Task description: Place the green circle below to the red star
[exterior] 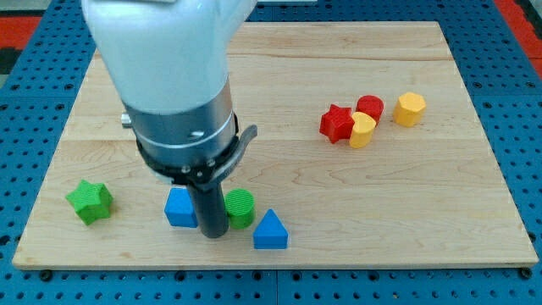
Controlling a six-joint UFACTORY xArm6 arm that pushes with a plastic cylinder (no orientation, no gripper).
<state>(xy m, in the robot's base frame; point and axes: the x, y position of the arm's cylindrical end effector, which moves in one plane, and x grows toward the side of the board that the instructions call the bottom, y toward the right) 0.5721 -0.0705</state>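
My tip (214, 234) sits between the blue cube (180, 208) and green circle (240, 207), touching both.

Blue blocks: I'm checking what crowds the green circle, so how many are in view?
2. A blue cube sits just left of my tip; a blue triangle lies right of it, below the green circle. The arm could hide another.

Bright even light, soft shadows, sharp focus

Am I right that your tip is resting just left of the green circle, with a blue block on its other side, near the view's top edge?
Not quite: my tip, the green circle and the blue block sit near the view's bottom edge, as the camera view shows.
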